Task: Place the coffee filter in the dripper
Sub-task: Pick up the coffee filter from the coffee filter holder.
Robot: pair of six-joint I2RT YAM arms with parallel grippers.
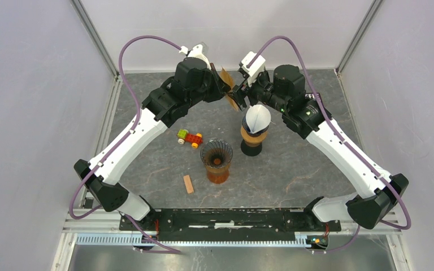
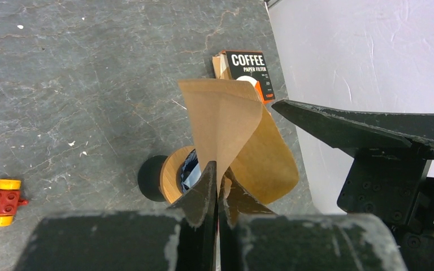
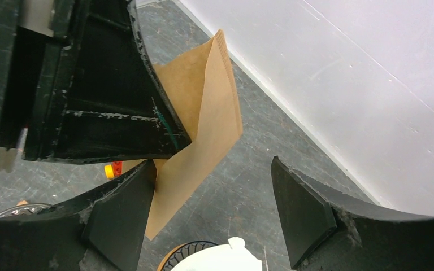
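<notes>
My left gripper (image 1: 224, 84) (image 2: 219, 175) is shut on a brown paper coffee filter (image 1: 226, 76) (image 2: 226, 124) (image 3: 203, 124), which it holds in the air at the back of the table, partly spread open. Facing it, my right gripper (image 1: 242, 96) (image 3: 209, 212) is open, its left finger (image 3: 118, 214) against the filter's lower edge. An empty ribbed glass dripper (image 1: 216, 153) on an amber base stands in the middle of the table. A second dripper with a wooden collar (image 1: 254, 135) (image 2: 172, 175) holds a white filter (image 1: 257, 117) (image 3: 231, 261) right under the grippers.
A box of coffee paper filters (image 2: 248, 70) lies by the back wall. A red and yellow toy brick car (image 1: 190, 138) (image 2: 0, 200) sits left of the glass dripper, and a small wooden block (image 1: 188, 184) lies in front of it. White walls enclose the table.
</notes>
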